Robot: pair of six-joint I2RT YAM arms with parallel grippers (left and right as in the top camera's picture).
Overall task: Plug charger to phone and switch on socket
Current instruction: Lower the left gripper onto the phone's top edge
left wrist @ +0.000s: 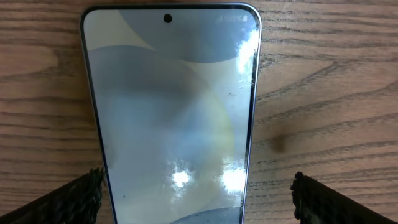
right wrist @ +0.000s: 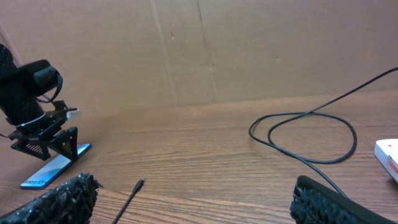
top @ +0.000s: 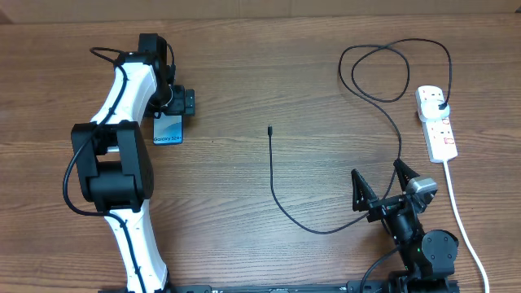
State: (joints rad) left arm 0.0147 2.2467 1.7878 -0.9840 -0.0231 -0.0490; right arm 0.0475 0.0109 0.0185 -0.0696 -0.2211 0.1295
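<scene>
The phone [top: 168, 130] lies flat at the left of the table, light blue screen up; it fills the left wrist view [left wrist: 171, 112]. My left gripper [top: 172, 104] hangs over its far end, open, with a finger on each side of it [left wrist: 196, 196]. The charger's connector tip [top: 269, 129] lies loose mid-table; its black cable [top: 326, 230] runs in a curve and loops to the black plug [top: 440, 103] in the socket [top: 436, 122] at the right. My right gripper [top: 383, 181] is open and empty near the front, with the connector tip [right wrist: 138, 185] ahead of its left finger.
The socket's thick white cord [top: 460, 220] runs toward the front right past the right arm's base. A brown cardboard wall [right wrist: 205, 50] stands behind the table. The cable's loops [top: 383, 69] lie at the back right.
</scene>
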